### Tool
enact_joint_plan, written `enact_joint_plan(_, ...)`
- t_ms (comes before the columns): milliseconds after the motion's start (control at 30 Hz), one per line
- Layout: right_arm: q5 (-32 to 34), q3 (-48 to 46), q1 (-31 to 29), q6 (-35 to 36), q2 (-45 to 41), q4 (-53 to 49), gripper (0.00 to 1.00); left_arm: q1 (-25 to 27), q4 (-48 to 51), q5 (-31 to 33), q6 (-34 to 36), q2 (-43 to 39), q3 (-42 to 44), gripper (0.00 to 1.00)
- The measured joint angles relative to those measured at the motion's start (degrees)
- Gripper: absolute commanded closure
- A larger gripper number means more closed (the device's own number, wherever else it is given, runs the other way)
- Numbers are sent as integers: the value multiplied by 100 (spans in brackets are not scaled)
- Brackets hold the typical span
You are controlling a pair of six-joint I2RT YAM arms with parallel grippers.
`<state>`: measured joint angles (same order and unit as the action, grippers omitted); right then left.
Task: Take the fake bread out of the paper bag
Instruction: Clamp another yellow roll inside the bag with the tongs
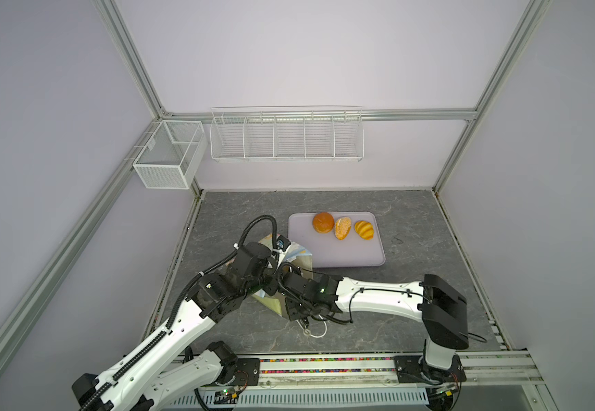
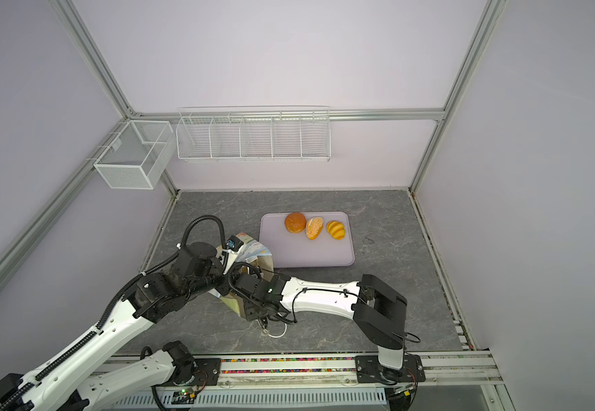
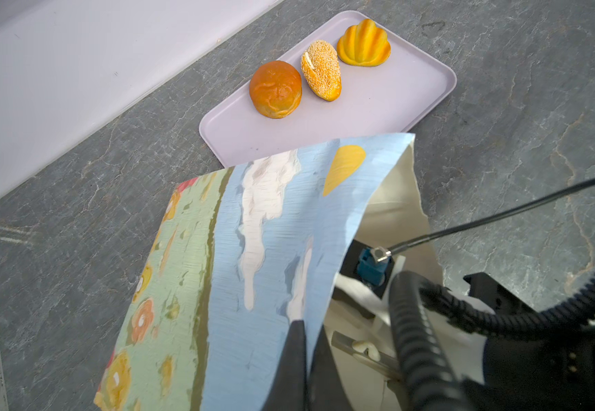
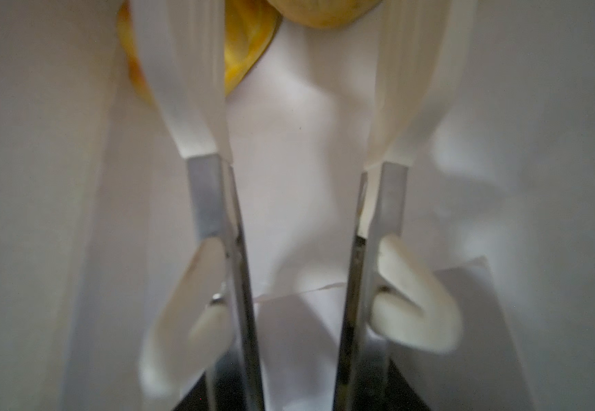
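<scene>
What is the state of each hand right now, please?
Left hand: closed on the edge of the paper bag.
Right hand: open inside the bag, holding nothing.

Both top views are bright and evenly lit by soft light from above, with only faint shadows under the arms on the grey table [image 1: 413, 313], pale washed walls, and frame posts [image 1: 128, 60] splayed outward by the wide lens. The left wrist view is crisp on the round bun [image 3: 275, 89], which carries small glossy highlights, while the black hose [image 3: 420, 320] near the lens is soft. Inside the paper bag [image 4: 288, 160] the right wrist view is dimmer and hazy, with the white fingers [image 4: 189, 89] and yellow bread [image 4: 246, 46] out of focus.
</scene>
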<state>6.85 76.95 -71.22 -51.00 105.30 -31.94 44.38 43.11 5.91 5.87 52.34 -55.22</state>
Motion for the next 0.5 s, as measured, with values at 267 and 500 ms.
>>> enact_joint_plan(267,144,0,4,118,-7,-72,84,-2,-20,-17,-24,7,7,100)
enact_joint_plan(500,238,0,-20,197,-149,-258,93,37,-98,-17,-74,31,7,100)
